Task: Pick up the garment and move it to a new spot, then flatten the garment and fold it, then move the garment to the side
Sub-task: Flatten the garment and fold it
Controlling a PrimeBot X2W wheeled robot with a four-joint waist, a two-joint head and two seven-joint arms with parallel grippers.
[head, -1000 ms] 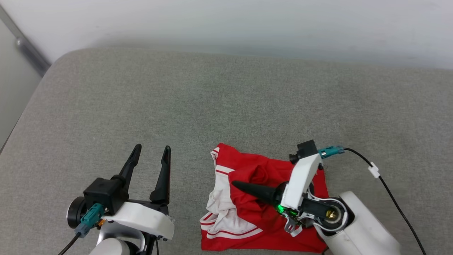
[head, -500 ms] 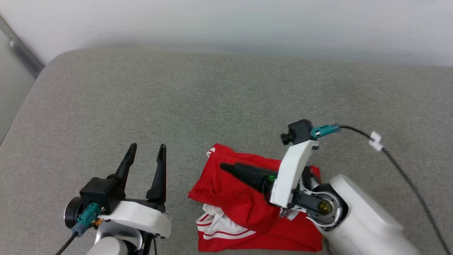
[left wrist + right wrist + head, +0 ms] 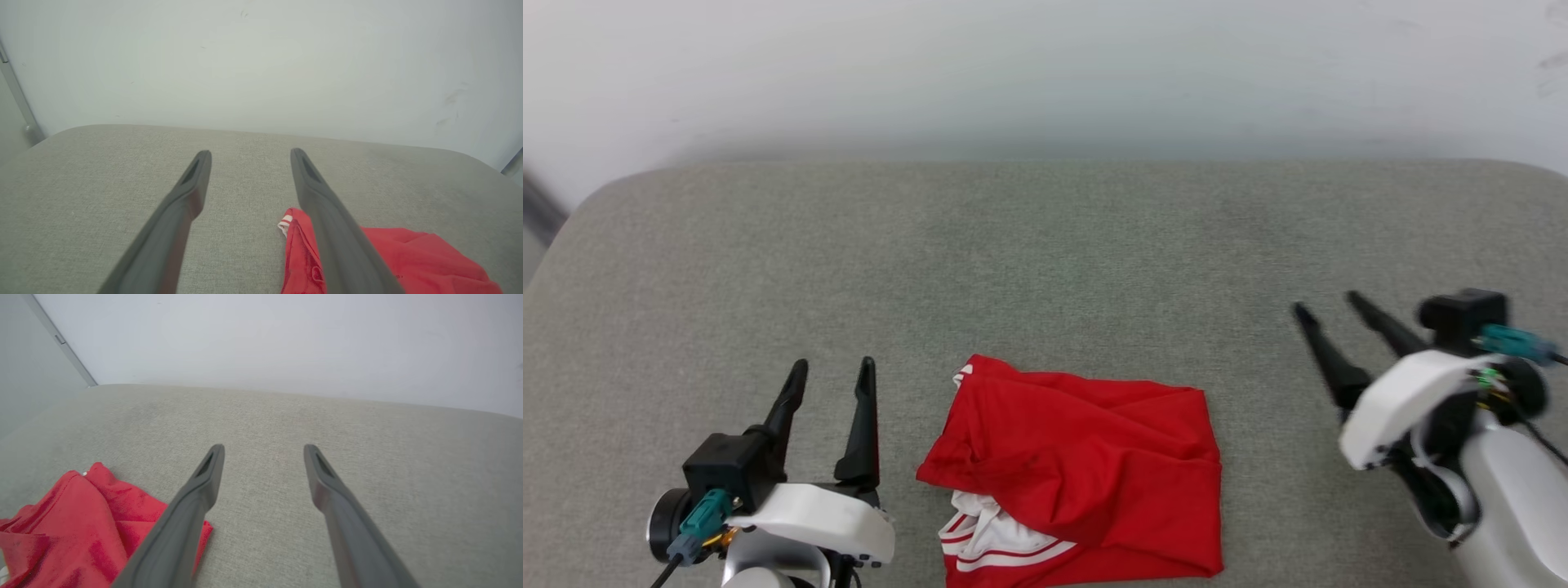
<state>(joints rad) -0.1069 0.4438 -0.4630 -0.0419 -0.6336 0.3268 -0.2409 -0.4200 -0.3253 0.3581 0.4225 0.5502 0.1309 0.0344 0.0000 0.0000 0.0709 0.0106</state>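
head view: the garment [image 3: 1086, 457] lies rumpled and folded near the front edge of the grey cushion [image 3: 1045, 245], between the left gripper [image 3: 833, 367] and right gripper [image 3: 1327, 304] — both spread apart, empty. it looks light and limp, best pinched at a corner. left wrist view: a striped corner shows beside one finger. right wrist view: red folds at lower left — lettering hidden, far side cut off.

Garment [image 3: 1086, 457]: smooth red cloth, slight sheen. Cushion [image 3: 1045, 261]: grey woven fabric, matt, coarse.
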